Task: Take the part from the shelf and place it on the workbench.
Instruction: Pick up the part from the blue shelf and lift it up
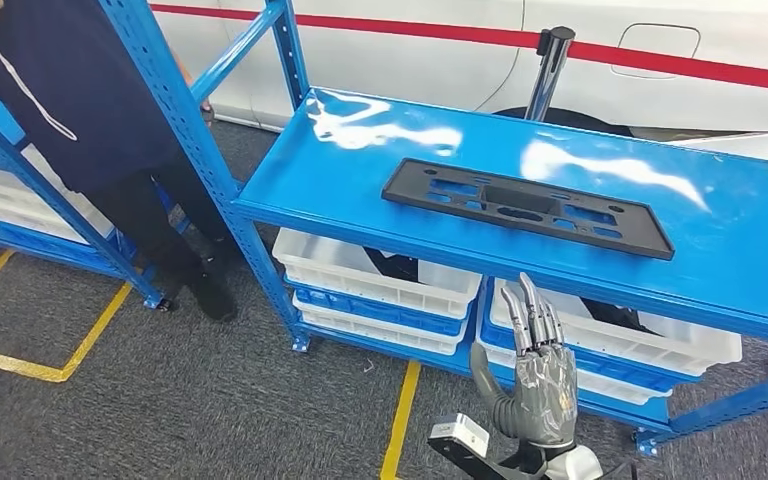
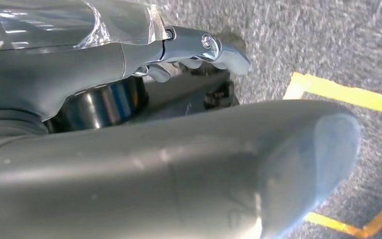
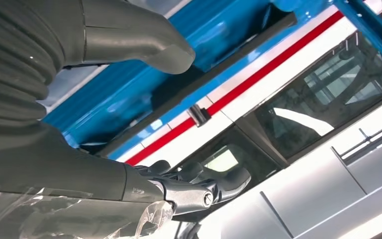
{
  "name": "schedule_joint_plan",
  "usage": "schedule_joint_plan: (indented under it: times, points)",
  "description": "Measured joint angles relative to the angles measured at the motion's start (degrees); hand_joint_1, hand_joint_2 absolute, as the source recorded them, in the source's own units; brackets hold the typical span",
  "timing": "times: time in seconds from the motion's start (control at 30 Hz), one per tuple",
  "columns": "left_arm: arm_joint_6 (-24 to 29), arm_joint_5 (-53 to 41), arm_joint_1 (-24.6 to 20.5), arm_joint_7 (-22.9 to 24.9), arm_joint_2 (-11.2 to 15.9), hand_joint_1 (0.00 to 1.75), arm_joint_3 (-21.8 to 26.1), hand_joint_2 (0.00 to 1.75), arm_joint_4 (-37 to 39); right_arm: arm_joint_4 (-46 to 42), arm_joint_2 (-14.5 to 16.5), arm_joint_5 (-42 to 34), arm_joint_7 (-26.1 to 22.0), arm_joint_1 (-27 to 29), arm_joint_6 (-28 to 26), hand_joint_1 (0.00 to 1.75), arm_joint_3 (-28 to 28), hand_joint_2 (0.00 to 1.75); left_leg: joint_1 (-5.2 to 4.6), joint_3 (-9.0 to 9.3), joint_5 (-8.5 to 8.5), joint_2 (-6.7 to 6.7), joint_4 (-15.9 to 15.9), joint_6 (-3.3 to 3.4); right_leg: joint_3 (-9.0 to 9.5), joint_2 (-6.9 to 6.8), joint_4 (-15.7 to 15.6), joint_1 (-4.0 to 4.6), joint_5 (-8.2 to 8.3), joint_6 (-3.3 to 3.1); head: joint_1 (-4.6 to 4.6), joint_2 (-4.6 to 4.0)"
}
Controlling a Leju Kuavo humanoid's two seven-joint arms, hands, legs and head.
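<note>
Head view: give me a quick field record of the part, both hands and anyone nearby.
part: black flat plastic panel lying on the blue shelf top, untouched
right hand: raised below the shelf's front edge, fingers apart, holding nothing
left hand: over grey floor with yellow tape, nothing seen in it; fingers' state unclear
bins: white crates on lower shelf levels
person: dark clothing, standing behind the left rack
</note>
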Motion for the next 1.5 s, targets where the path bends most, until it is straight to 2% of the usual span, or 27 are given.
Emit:
schedule_joint_plan:
  times: [0.07, 0.13, 0.17, 0.2, 0.27, 0.33, 0.4, 0.5, 0.57, 0.63, 0.67, 0.7, 0.73, 0.8, 0.87, 0.9, 0.97, 1.03, 1.07, 1.13, 1.17, 1.2, 1.23, 1.3, 1.33, 1.37, 1.5]
  points:
    - [-0.1, 0.0, -0.1, 0.0, 0.0, 0.00, 0.0, 0.00, 0.0, 0.0, -0.2, 0.0, 0.0, -0.1, 0.1, 0.00, 0.0, 1.75, 0.14, 1.01, -0.29, 0.01, -0.5, 0.50, -3.17, -0.18, 6.4, 0.09, -2.52, 0.23, 0.09, 0.00]
    - [-0.1, 0.0, -0.1, 0.0, -0.1, 0.00, -0.1, 0.00, 0.0, 0.0, -0.3, 0.0, 0.1, 0.0, 0.2, 0.00, 0.0, 1.75, 0.09, 1.61, -0.82, -0.02, -0.5, 0.84, -8.31, -0.19, 14.2, 0.10, -4.40, 0.37, 0.10, 0.01]
    - [-0.1, 0.0, 0.0, 0.0, -0.2, 0.00, -0.2, 0.00, 0.0, 0.1, -0.4, 0.0, 0.1, 0.2, 0.2, 0.00, 0.0, 1.75, 0.09, 1.98, -1.15, -0.06, -0.5, 0.87, -10.07, -0.21, 16.0, 0.06, -3.91, 0.46, 0.10, 0.01]
    - [-0.1, 0.0, 0.1, 0.0, -0.2, 0.00, -0.3, 0.00, 0.0, 0.1, -0.4, 0.0, 0.1, 0.2, 0.2, 0.00, 0.0, 1.75, 0.14, 2.44, -1.53, -0.12, -0.5, 0.81, -10.70, -0.23, 15.4, -0.02, -2.28, 0.54, 0.11, 0.01]
    - [-0.1, 0.0, 0.1, 0.0, -0.2, 0.00, -0.6, 0.00, 0.0, 0.1, -0.5, 0.5, 0.5, 0.3, 0.3, 0.00, 0.0, 1.75, 0.22, 3.46, -2.46, -0.20, -0.4, 0.42, -8.94, -0.40, 8.8, -0.29, 2.88, 0.72, 0.12, 0.01]
    - [-0.1, 0.0, 0.0, 0.0, -0.2, 0.00, -0.8, 0.00, 0.0, 0.2, -0.6, 1.4, 1.4, 0.3, 0.4, 0.00, -0.1, 1.75, -0.05, 3.96, -3.66, -0.24, 0.0, -0.19, -6.41, -0.48, 2.1, -0.49, 5.67, 0.58, 0.14, 0.01]
    - [-0.1, 0.2, -0.1, 0.0, -0.2, 0.00, -0.9, 0.00, 0.0, 0.2, -0.7, 2.1, 2.4, 0.4, 0.5, 0.00, -0.4, 1.75, -0.31, 4.07, -4.51, -0.22, 0.2, -0.61, -5.62, -0.34, 0.3, -0.41, 5.37, -0.16, 0.11, 0.01]
    - [-0.1, 0.4, -0.1, 0.0, -0.1, 0.00, -1.0, 0.00, 0.0, 0.3, -1.0, 2.4, 3.3, 0.5, 0.5, 0.00, -0.9, 1.75, 0.00, 3.82, -5.73, -0.20, 1.6, -1.24, -5.43, -0.23, 0.4, -0.42, 4.86, -1.25, 0.03, 0.01]
    - [-0.1, 0.6, -0.2, 0.0, -0.1, 0.00, -1.0, 0.00, 0.0, 0.4, -1.1, 2.3, 3.5, 0.5, 0.5, 0.00, -1.3, 1.75, 0.29, 0.79, -8.53, -0.18, 7.9, -1.96, -5.08, -0.23, 0.3, -0.48, 4.56, -1.72, -0.08, 0.01]
    - [-0.1, 0.7, -0.3, -0.1, -0.1, 0.00, -1.0, 0.00, 0.0, 0.4, -1.3, 2.3, 3.6, 0.6, 0.5, 0.00, -1.5, 1.75, 0.50, -4.28, -11.32, -0.16, 16.4, -2.37, -4.73, -0.23, 0.3, -0.36, 4.16, -1.98, -0.14, 0.01]
    - [-0.1, 0.7, -0.4, -0.1, -0.1, 0.00, -1.0, 0.00, 0.0, 0.4, -1.3, 2.3, 3.6, 0.7, 0.5, 0.00, -1.6, 1.75, 0.52, -6.11, -11.45, -0.15, 18.9, -2.34, -4.44, -0.21, 0.3, -0.26, 3.91, -2.03, -0.14, 0.01]
    - [-0.1, 0.7, -0.4, -0.1, -0.1, 0.00, -1.0, 0.00, 0.0, 0.4, -1.4, 2.3, 3.6, 0.7, 0.5, 0.00, -1.6, 1.75, 0.44, -6.81, -10.34, -0.18, 18.9, -2.10, -4.04, -0.16, 0.3, -0.14, 3.63, -2.05, -0.14, 0.01]
    - [-0.1, 0.7, -0.3, 0.0, -0.1, 0.00, -1.0, 0.00, 0.0, 0.4, -1.4, 2.3, 3.7, 0.8, 0.6, 0.00, -1.6, 1.75, 0.30, -6.41, -8.20, -0.19, 16.7, -1.67, -3.57, -0.08, 0.3, 0.01, 3.34, -2.06, -0.14, 0.01]
    - [-0.1, 0.8, -0.1, 0.0, 0.0, 0.00, -1.1, 0.00, 0.0, 0.4, -1.5, 2.3, 3.7, 0.8, 0.8, 0.00, -1.7, 1.75, -0.30, -3.60, -3.02, -0.23, 8.3, -0.09, -2.59, 0.10, 0.2, 0.31, 2.75, -2.04, -0.12, 0.01]
    - [-0.1, 0.8, -0.2, 0.0, 0.1, 0.00, -1.1, 0.00, 0.0, 0.4, -1.6, 2.2, 3.9, 0.7, 1.1, 0.00, -2.0, 1.75, -0.90, -1.47, -0.75, 0.01, 2.7, 1.22, -2.14, 0.19, 0.1, 0.37, 2.28, -1.73, -0.08, 0.01]
    - [-0.1, 0.9, -0.2, 0.0, 0.1, 0.00, -1.1, 0.00, 0.0, 0.4, -1.6, 2.2, 3.9, 0.8, 1.2, 0.00, -2.1, 1.75, -1.12, -1.15, -0.87, 0.12, 2.1, 1.47, -2.09, 0.21, 0.0, 0.31, 2.12, -1.51, -0.05, 0.01]
    - [-0.1, 0.9, -0.2, 0.0, 0.0, 0.00, -1.2, 0.00, 0.0, 0.4, -1.8, 2.1, 4.0, 0.8, 1.3, 0.00, -2.3, 1.75, -1.04, -0.60, -0.77, 0.21, 1.3, 1.37, -1.90, 0.15, 0.0, 0.26, 1.83, -0.97, -0.05, 0.01]
    - [-0.1, 0.9, -0.1, 0.0, 0.0, 0.00, -1.2, 0.00, 0.0, 0.4, -1.8, 2.1, 4.1, 0.8, 1.3, 0.00, -2.4, 1.75, -0.64, 0.33, -0.55, 0.20, 0.2, 1.39, -2.64, -0.04, 2.3, 0.36, 0.52, -0.51, -0.02, 0.01]
    - [-0.1, 1.0, -0.1, 0.0, 0.0, 0.00, -1.2, 0.00, 0.1, 0.4, -1.9, 2.1, 4.1, 0.9, 1.3, 0.00, -2.5, 1.75, -0.46, 0.79, -0.54, 0.22, -0.1, 1.45, -4.07, -0.09, 5.3, 0.36, -0.91, -0.31, 0.00, 0.01]
    - [-0.1, 0.9, -0.2, 0.0, -0.1, 0.00, -1.3, 0.00, 0.1, 0.4, -2.2, 2.0, 4.1, 1.0, 1.4, 0.00, -2.6, 1.75, -0.46, 1.24, -0.90, 0.19, -0.2, 1.72, -8.41, -0.12, 13.1, 0.31, -3.94, 0.13, 0.03, 0.01]
    - [-0.1, 0.9, -0.1, 0.0, -0.2, 0.00, -1.3, 0.00, 0.1, 0.5, -2.3, 2.0, 4.1, 1.1, 1.4, 0.00, -2.6, 1.75, -0.42, 1.47, -1.14, 0.16, -0.2, 1.71, -10.31, -0.13, 15.9, 0.21, -4.49, 0.39, 0.04, 0.01]
    - [-0.1, 0.9, 0.0, 0.0, -0.2, 0.00, -1.3, 0.00, 0.1, 0.6, -2.3, 2.0, 4.1, 1.2, 1.4, 0.00, -2.7, 1.75, -0.34, 1.75, -1.41, 0.11, -0.1, 1.59, -11.20, -0.16, 16.5, 0.06, -3.80, 0.65, 0.04, 0.01]
    - [-0.1, 1.0, 0.0, 0.0, -0.2, 0.00, -1.3, 0.00, 0.1, 0.6, -2.3, 2.0, 4.1, 1.3, 1.5, 0.00, -2.7, 1.75, -0.21, 2.13, -1.74, 0.07, -0.1, 1.38, -10.91, -0.23, 14.9, -0.15, -2.02, 0.93, 0.05, 0.01]
    - [-0.1, 1.0, 0.1, 0.0, -0.2, 0.00, -1.3, 0.00, 0.1, 0.7, -2.3, 2.0, 4.2, 1.5, 1.6, 0.00, -2.8, 1.75, 0.00, 2.84, -2.71, 0.01, 0.3, 0.68, -7.73, -0.43, 7.1, -0.72, 2.62, 1.64, 0.05, 0.01]
    - [-0.1, 1.0, 0.0, 0.0, -0.2, 0.00, -1.3, 0.00, 0.1, 0.7, -2.4, 2.1, 4.2, 1.4, 1.7, 0.00, -2.8, 1.75, -0.05, 2.92, -3.35, -0.02, 0.7, 0.29, -6.25, -0.38, 3.7, -0.92, 3.96, 1.70, 0.08, 0.01]
    - [-0.1, 1.0, -0.1, 0.0, -0.2, 0.00, -1.4, 0.00, 0.1, 0.8, -2.4, 2.3, 4.3, 1.4, 1.8, 0.00, -2.9, 1.75, -0.15, 2.88, -3.86, -0.04, 1.1, -0.04, -5.34, -0.29, 1.7, -1.04, 4.47, 1.48, 0.07, 0.01]
    - [-0.1, 1.2, -0.2, -0.1, -0.1, 0.00, -1.4, 0.00, 0.1, 1.0, -2.5, 9.7, 6.4, 1.6, 3.5, 0.00, -3.1, 1.75, -0.13, 2.59, -4.97, -0.08, 2.1, -0.63, -4.97, 0.00, 1.1, -0.96, 3.81, -0.23, -0.02, 0.01]
